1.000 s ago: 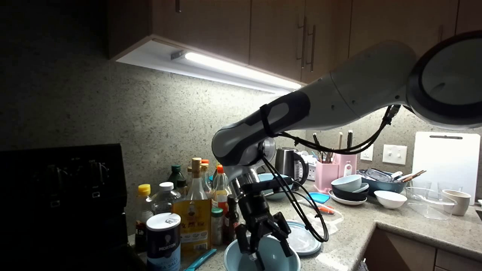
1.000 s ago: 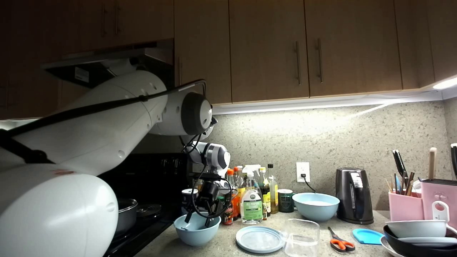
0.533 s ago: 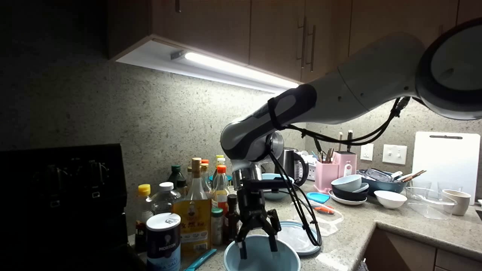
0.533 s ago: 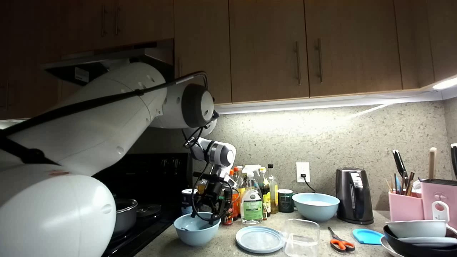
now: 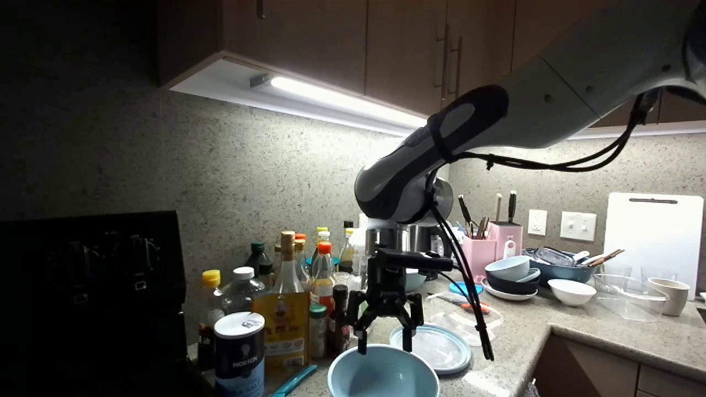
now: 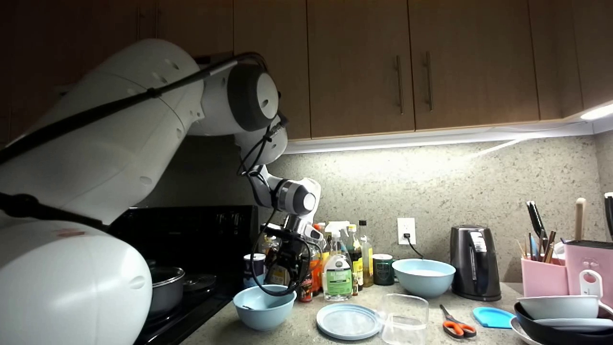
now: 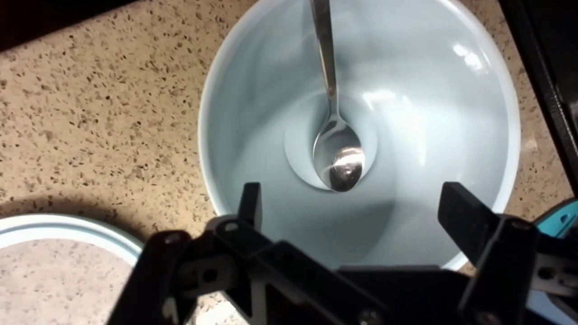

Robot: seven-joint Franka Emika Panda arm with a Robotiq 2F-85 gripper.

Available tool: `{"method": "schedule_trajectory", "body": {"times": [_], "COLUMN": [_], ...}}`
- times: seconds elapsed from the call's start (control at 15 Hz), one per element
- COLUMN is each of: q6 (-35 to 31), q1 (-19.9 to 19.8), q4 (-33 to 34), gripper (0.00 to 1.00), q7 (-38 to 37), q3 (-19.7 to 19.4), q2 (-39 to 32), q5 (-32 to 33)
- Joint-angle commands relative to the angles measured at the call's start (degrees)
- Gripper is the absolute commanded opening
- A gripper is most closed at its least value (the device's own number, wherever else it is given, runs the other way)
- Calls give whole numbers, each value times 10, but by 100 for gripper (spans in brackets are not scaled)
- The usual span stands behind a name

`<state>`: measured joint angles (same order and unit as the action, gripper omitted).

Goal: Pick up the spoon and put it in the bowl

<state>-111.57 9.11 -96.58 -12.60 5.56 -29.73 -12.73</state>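
Note:
The metal spoon (image 7: 338, 153) lies inside the pale blue bowl (image 7: 442, 113). Its head rests on the bowl's bottom and its handle leans up the wall, out of the top of the wrist view. The bowl also shows in both exterior views (image 5: 383, 377) (image 6: 263, 314), at the front of the counter by the stove. In an exterior view a small dark bit of the spoon (image 6: 246, 307) shows at the bowl's inner rim. My gripper (image 5: 384, 348) points down at a slight tilt just above the bowl. In the wrist view its fingers (image 7: 350, 198) are wide apart with nothing between them.
A pale blue lid (image 6: 349, 322) lies beside the bowl, with a clear container (image 6: 407, 321) and scissors (image 6: 459, 328) farther along. A salt canister (image 5: 239, 358), bottles (image 5: 287, 320) and a teal utensil (image 5: 295, 380) stand or lie close by. Another blue bowl (image 6: 424, 278) stands by the kettle (image 6: 475, 263).
My gripper has risen out of the bowl and turned, but is still slightly tilted. The arm has lifted with it. The bowl has not moved.

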Motion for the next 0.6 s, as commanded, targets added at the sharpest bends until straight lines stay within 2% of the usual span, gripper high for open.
{"method": "schedule_trajectory", "body": {"times": [0.0, 0.2, 0.27, 0.4, 0.53], "q6": [-99, -165, -122, -144, -145], "q1": [-4, -10, -6, -10, -9], "q4": [-139, -210, -140, -177, -180], "gripper": [100, 100, 100, 100, 100], "q7": [-57, -86, -72, -76, -80], "q3": [-15, -24, -21, -23, -25], "q2": [99, 132, 90, 107, 108], "q5": [-23, -35, -13, -17, -9]}}
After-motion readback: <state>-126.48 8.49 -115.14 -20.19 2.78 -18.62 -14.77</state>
